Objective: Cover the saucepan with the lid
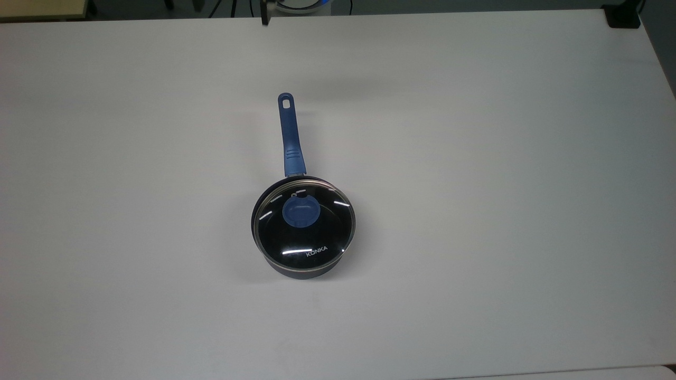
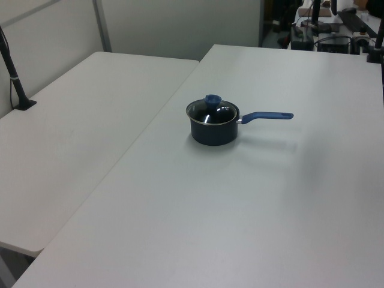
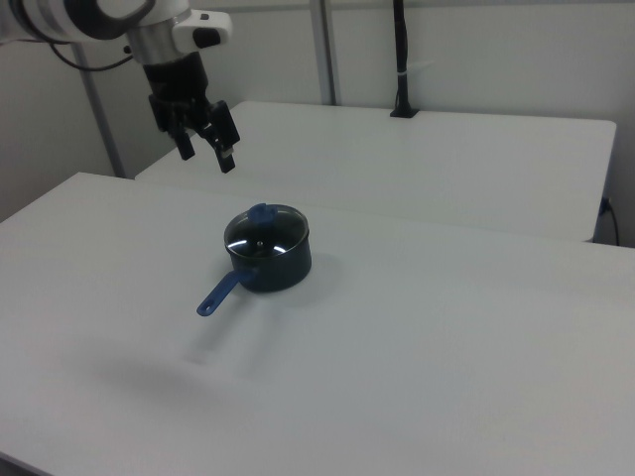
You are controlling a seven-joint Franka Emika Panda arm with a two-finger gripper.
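A dark saucepan sits near the middle of a plain white surface, with the lid seated flat on its rim so the steel edge rings the pot's mouth. The lid's blue knob stands at its centre, and in the top view the white "KONKA" lettering reads along the lower part of the glass. The top view also shows the long blue handle running straight up from the pot, with the hole at its far end. In the left view the saucepan has its handle pointing to the left view's right, and a second white table adjoins the surface on the left view's left. The right view shows the gripper in the air above and to the right view's left of the saucepan, well apart from it, with the jaws spread apart and holding nothing.
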